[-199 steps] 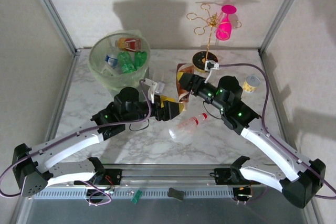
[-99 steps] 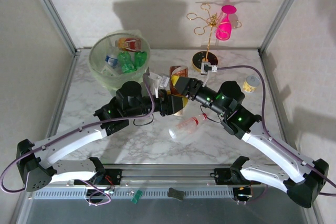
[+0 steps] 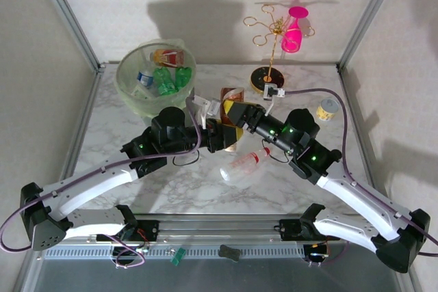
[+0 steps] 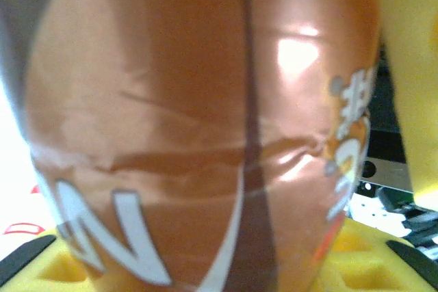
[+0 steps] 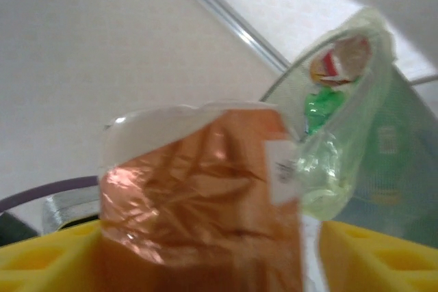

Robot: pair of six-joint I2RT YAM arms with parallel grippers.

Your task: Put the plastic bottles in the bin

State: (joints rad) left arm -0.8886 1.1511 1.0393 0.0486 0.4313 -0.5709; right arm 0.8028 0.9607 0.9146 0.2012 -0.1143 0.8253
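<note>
The brown-labelled bottle (image 3: 233,95) sits mid-table between both arms in my top view, just beside the bin (image 3: 129,97). Both arms bend in at the elbow, wrists meeting nose to nose. The left gripper (image 3: 217,135) looks clamped on it, while the right gripper (image 3: 236,111) is spread around its top. A clear bottle (image 3: 241,167) lies on the table (image 3: 171,176) below them.

On the left wrist, the label is jammed against the yellow fingers (image 4: 410,66).

On the right wrist, one finger (image 5: 369,251) stands apart from the bottle, with the bin behind.
</note>
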